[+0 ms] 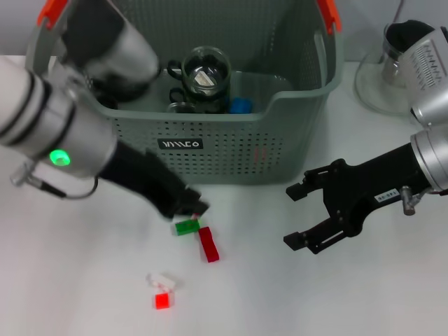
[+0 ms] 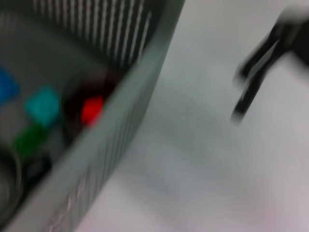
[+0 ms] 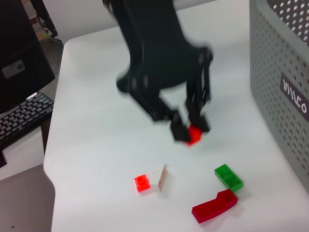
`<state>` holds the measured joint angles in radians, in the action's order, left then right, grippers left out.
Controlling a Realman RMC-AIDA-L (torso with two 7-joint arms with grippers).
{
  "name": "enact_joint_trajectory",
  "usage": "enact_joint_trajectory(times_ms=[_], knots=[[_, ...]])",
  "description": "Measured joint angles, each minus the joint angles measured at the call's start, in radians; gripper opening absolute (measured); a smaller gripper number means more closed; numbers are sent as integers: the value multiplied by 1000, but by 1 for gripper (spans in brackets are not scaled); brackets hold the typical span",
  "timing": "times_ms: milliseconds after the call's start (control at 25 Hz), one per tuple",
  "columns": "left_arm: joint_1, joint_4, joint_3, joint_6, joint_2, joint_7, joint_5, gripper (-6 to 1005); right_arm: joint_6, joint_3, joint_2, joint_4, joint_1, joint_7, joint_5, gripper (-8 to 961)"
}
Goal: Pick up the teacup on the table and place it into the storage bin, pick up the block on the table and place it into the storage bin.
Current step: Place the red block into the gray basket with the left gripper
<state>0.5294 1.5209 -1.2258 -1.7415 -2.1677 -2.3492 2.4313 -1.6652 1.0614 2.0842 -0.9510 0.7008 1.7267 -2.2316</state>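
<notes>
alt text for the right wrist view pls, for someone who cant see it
The left gripper, dark and motion-blurred, is just above the white table, its fingertips closed on a small red block. Nearer the camera lie a green block, a dark red block and a joined red-and-white piece. The storage bin stands at the edge.

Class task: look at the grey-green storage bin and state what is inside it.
Inside the storage bin: a glass teacup, plus blue, teal, green and red blocks. The left arm covers one corner.
</notes>
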Motion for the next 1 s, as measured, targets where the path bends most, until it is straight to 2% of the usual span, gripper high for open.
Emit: enact_joint_trajectory(times_ms=[120, 200, 320, 480, 520, 720, 840, 1000], knots=[[62, 9, 198, -78, 4, 17, -153, 219, -13, 0, -3, 4, -2, 1, -1, 944], [86, 7, 249, -88, 9, 22, -194, 223, -16, 0, -5, 10, -3, 1, -1, 945], [146, -3, 331, -50, 30, 31, -235, 230, -16, 1, -7, 13, -3, 0, -2, 945], [215, -79, 353, 87, 82, 31, -230, 239, -18, 6, -8, 14, -2, 0, -2, 945], [234, -118, 352, 131, 101, 29, -227, 241, -18, 7, -9, 15, -2, 0, -2, 945], [307, -320, 352, 305, 165, 28, -221, 252, -19, 8, -9, 15, 0, 1, -2, 945], [325, -396, 354, 389, 183, 24, -210, 259, -19, 8, -8, 15, 1, 1, -2, 945], [320, -423, 358, 462, 187, 23, -207, 268, -19, 8, -8, 15, 1, 2, -2, 944]])
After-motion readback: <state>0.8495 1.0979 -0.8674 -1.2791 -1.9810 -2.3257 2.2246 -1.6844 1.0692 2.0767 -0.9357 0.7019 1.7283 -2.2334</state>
